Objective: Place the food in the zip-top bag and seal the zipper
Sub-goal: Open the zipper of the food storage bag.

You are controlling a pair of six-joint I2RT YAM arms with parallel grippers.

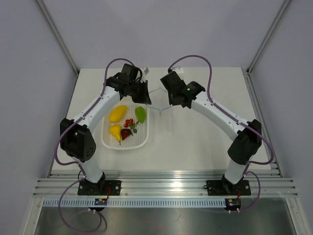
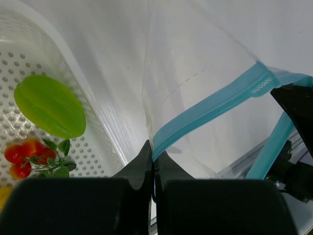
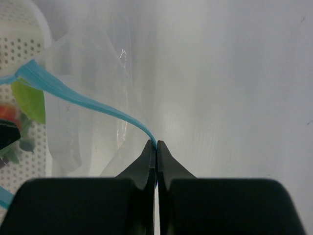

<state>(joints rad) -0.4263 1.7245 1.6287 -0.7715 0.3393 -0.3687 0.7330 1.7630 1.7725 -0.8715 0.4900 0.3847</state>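
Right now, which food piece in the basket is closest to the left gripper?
The green leaf-shaped piece, in the basket's far-right corner; the yellow fruits, berries and dark red fruit lie farther from the left gripper.

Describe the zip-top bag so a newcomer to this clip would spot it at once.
On the table, find the white basket of toy food. Just past its far right corner, the bag is held between the left gripper and the right gripper. It alone is see-through, with a light blue strip along its mouth, which both pinch.
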